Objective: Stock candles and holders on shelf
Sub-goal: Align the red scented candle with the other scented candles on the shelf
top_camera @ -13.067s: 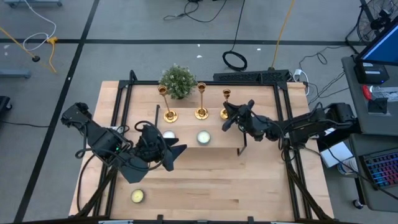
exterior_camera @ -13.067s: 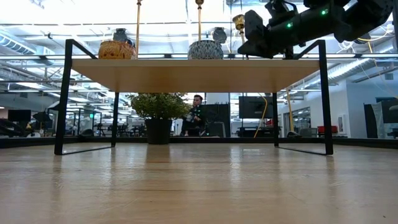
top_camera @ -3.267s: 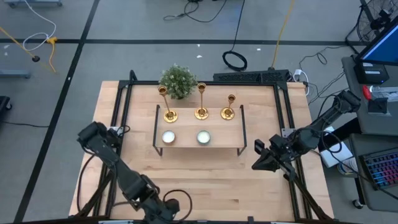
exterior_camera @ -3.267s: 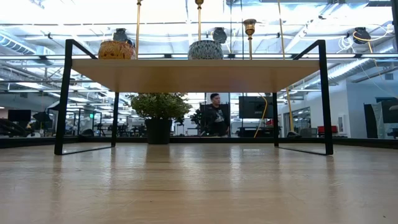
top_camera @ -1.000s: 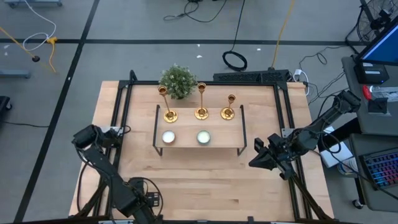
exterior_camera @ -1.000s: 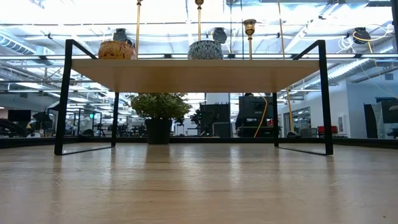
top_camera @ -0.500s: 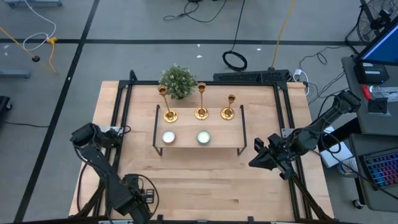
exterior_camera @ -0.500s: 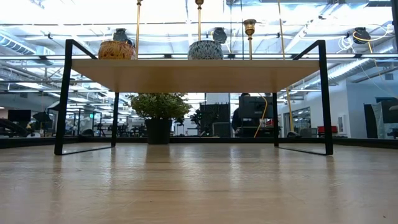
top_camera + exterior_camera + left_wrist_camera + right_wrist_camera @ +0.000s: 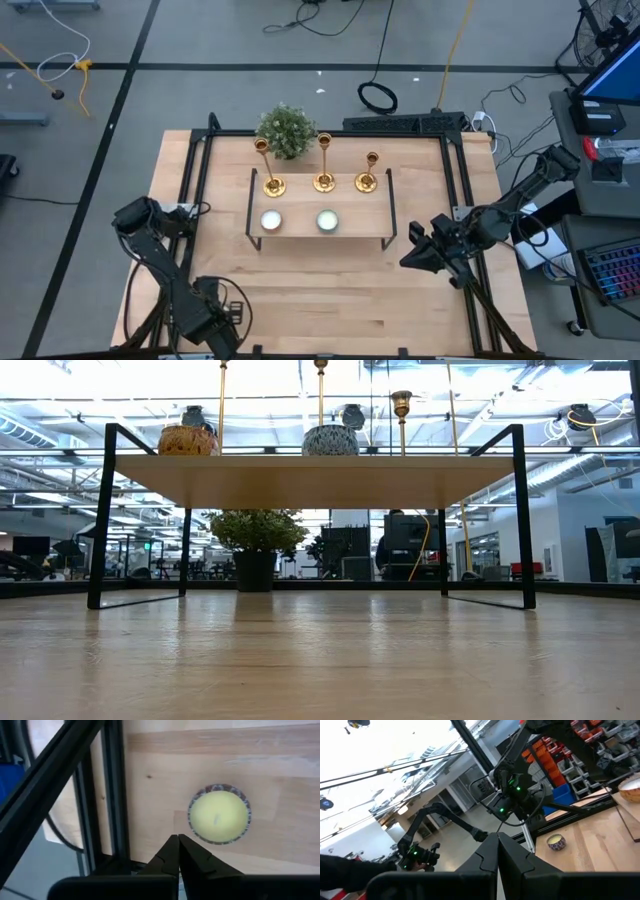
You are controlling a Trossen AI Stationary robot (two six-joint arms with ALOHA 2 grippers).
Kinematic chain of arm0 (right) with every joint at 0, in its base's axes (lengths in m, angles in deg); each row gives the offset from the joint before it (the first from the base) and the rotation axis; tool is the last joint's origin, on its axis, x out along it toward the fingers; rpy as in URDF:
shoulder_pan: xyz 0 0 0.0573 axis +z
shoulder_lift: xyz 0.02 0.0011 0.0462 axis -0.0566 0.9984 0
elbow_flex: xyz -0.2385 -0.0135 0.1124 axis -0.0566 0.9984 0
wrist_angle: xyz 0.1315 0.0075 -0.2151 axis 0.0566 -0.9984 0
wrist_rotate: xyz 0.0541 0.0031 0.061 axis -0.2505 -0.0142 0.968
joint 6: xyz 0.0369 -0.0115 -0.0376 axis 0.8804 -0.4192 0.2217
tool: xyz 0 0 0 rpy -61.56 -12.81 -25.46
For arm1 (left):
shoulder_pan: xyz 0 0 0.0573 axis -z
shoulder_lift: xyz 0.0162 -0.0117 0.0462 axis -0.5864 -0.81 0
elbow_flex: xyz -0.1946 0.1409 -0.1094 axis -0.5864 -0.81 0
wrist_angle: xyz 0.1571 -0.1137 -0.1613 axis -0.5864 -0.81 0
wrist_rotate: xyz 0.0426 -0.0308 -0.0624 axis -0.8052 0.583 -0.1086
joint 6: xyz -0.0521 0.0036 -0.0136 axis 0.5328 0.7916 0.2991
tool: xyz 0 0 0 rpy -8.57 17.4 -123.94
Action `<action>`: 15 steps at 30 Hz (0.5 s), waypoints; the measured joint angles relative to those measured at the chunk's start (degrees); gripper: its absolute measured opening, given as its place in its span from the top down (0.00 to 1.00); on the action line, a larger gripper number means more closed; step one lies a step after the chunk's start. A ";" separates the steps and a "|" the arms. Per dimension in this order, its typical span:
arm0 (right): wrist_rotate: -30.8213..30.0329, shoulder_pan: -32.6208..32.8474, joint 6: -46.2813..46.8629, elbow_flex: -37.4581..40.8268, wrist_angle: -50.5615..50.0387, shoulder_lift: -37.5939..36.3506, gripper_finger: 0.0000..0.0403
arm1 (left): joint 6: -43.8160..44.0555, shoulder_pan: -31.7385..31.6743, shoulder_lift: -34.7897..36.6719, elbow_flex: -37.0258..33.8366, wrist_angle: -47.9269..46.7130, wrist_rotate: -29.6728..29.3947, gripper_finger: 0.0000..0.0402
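The left gripper (image 9: 177, 840) has snapped closed since a second ago — empty, just beside the yellow candle (image 9: 219, 813), lower left of the high view. Right gripper (image 9: 497, 837) stays closed, holding nothing — shelf (image 9: 320, 209) unchanged.

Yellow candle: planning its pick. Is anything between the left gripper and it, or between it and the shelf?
Nothing visible. The left gripper, shut, sits just beside the yellow candle with only bare table between; open table leads to the shelf, whose front right is free.
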 joint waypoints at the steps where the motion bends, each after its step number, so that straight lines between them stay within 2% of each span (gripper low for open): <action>1: -0.28 0.00 0.29 0.02 -0.04 0.10 1.00 | 0.04 0.04 0.00 -0.01 -0.13 0.44 0.98; 4: -0.30 -0.02 0.98 0.02 -0.03 0.26 1.00 | 0.11 0.11 0.00 -1.21 1.07 1.13 0.99; 10: -0.28 -0.02 1.01 0.02 -0.04 0.29 1.00 | 0.40 0.36 -0.02 -5.65 9.66 1.59 0.99; 15: -0.26 0.00 1.01 0.01 -0.04 0.29 1.00 | 0.34 0.44 -0.02 -6.21 7.21 2.48 0.99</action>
